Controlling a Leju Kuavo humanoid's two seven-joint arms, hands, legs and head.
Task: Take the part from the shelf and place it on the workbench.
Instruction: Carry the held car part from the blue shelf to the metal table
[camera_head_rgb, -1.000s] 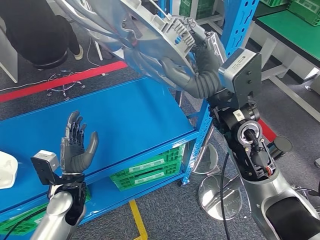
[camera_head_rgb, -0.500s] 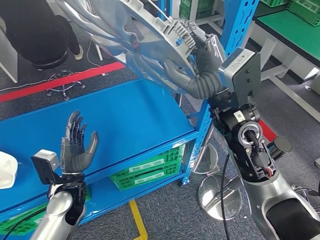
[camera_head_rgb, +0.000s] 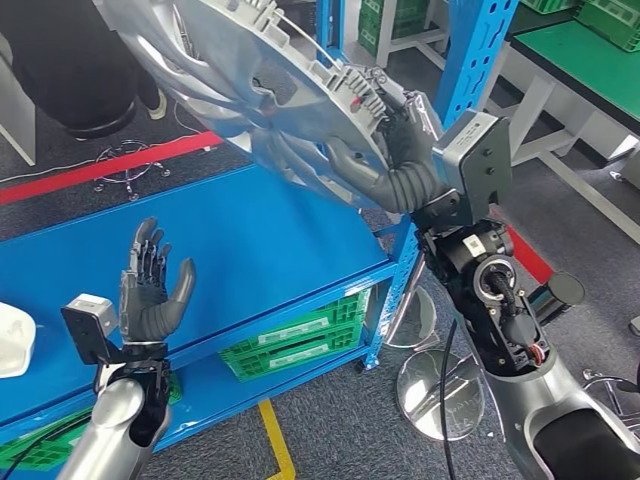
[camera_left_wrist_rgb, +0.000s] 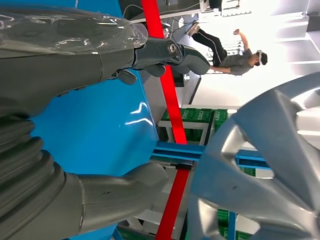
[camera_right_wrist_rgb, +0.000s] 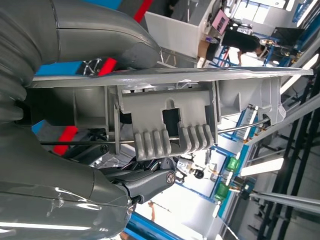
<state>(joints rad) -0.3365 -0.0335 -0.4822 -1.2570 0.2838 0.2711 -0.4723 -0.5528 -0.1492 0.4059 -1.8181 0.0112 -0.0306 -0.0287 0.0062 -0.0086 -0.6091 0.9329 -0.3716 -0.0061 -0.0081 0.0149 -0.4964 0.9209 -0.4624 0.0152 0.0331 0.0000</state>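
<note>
The part is a large silver wheel cover, held up in the air above the blue shelf, tilted, with its smooth, spoked front side showing. My right hand grips its rim, thumb under and fingers over the edge. Seen from the right wrist, the rim with its clip teeth sits between the thumb and the fingers. My left hand stands upright and open over the shelf's front left, fingers apart and holding nothing. From the left wrist, the spokes of the cover lie beyond that hand.
Green crates sit on the lower shelf level. A blue shelf post stands just behind my right hand. A white object lies at the shelf's left edge. A green-topped workbench is at the far right. A person sits at the back left.
My right hand has carried the wheel cover a little lower and toward the left, over the shelf. The left hand has stayed where it was.
</note>
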